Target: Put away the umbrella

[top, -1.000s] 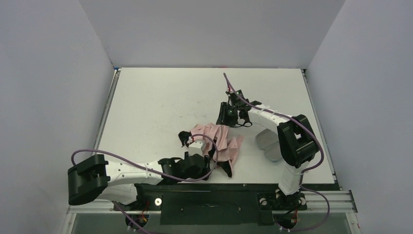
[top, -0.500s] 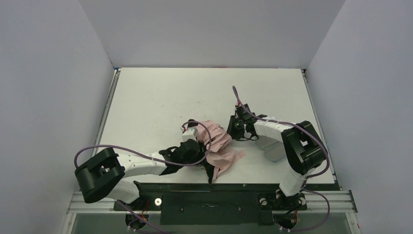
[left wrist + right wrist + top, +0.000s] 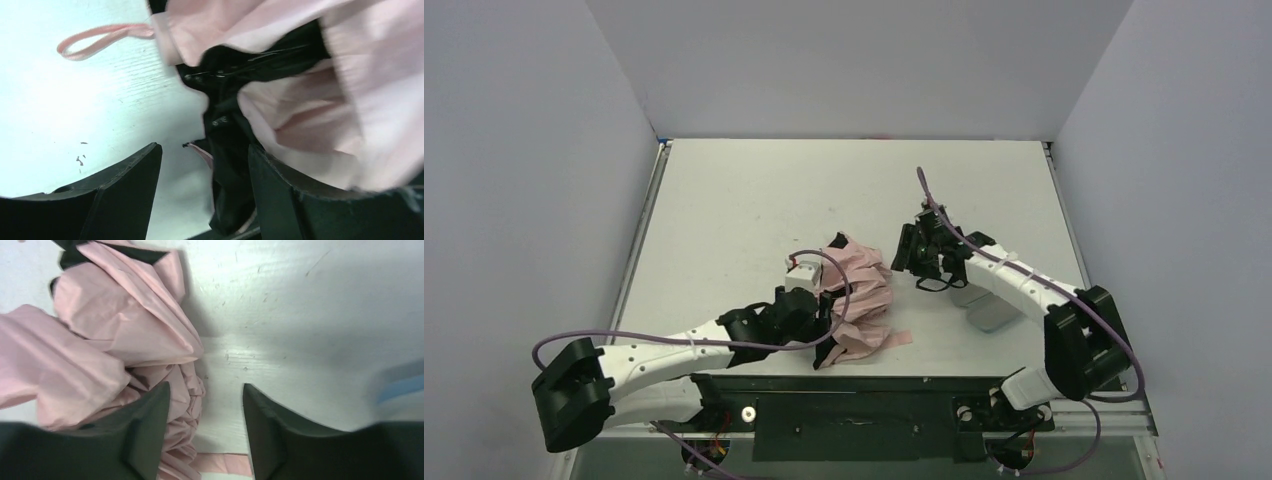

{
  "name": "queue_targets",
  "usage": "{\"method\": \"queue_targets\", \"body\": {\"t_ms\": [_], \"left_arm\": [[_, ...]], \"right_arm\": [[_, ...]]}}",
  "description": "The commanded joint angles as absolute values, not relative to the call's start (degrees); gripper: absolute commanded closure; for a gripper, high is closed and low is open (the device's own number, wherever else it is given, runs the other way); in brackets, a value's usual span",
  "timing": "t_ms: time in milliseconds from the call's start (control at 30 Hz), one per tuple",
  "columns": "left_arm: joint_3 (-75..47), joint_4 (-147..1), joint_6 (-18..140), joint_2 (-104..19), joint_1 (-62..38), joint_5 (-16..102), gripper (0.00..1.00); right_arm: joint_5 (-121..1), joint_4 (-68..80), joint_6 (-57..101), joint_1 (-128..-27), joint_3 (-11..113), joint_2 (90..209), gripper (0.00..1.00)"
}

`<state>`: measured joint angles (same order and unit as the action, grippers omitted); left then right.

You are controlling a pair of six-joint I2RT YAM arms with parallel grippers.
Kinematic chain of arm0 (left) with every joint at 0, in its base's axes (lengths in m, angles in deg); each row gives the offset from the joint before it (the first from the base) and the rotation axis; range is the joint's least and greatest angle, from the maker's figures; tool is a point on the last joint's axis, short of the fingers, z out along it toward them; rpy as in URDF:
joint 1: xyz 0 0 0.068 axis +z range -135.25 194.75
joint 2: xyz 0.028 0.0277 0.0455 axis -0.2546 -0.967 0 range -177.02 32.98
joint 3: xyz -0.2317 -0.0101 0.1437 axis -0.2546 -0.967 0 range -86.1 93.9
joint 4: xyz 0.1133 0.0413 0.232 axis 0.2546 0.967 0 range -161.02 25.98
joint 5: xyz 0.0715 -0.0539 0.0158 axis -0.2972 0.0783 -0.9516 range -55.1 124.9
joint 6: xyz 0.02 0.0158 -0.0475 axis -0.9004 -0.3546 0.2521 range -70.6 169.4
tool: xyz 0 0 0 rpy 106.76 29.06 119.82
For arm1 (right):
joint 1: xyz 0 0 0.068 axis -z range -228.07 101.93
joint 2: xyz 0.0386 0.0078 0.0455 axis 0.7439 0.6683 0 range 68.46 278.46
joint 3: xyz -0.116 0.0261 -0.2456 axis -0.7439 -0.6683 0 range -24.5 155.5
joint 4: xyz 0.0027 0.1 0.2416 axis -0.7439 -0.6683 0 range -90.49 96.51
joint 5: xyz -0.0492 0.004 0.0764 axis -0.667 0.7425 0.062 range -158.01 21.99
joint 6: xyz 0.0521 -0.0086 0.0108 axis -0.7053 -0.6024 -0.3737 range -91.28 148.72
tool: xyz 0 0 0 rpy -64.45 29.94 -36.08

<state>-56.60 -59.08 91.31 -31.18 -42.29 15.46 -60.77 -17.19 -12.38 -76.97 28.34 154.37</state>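
Top external view: the left claw has pushed forward along the counter, fingers spread astride the black ribs under the canopy, nothing pinched. The umbrella now sits bunched tighter mid-counter, towards the near edge, and that looks like progress towards a packable bundle. Just right of it, the right claw has drawn back to the right, also spread, one finger over the fabric's edge.

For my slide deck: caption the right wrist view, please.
Open right gripper poised above the table at the crumpled pink umbrella's edge.
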Motion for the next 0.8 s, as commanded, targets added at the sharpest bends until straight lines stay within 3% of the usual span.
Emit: {"method": "queue_targets", "body": {"t_ms": [0, 100, 200, 467, 767], "left_arm": [[-47.0, -45.6, 86.4, -26.2, -48.8, 6.9, 0.38], [-42.8, -42.6, 82.6, -24.6, -53.7, 6.7, 0.34], [-38.2, -41.9, 78.8, -24.8, -57.4, 7.0, 0.29], [-29.8, -47.6, 71.7, -33.5, -64.4, 10.0, 0.23], [-18.3, -51.7, 67.8, -53.5, -65.3, 14.6, 0.23]], "right_arm": [[-71.0, -22.8, -9.4, -76.9, 32.0, 146.8, 0.41], [-74.0, -24.7, -8.9, -76.9, 31.1, 141.6, 0.28], [-77.2, -25.6, -8.8, -76.8, 29.2, 136.2, 0.23], [-85.3, -27.5, -9.0, -76.3, 24.7, 126.2, 0.2], [-92.6, -33.8, -10.8, -74.8, 25.6, 118.2, 0.22]]}}
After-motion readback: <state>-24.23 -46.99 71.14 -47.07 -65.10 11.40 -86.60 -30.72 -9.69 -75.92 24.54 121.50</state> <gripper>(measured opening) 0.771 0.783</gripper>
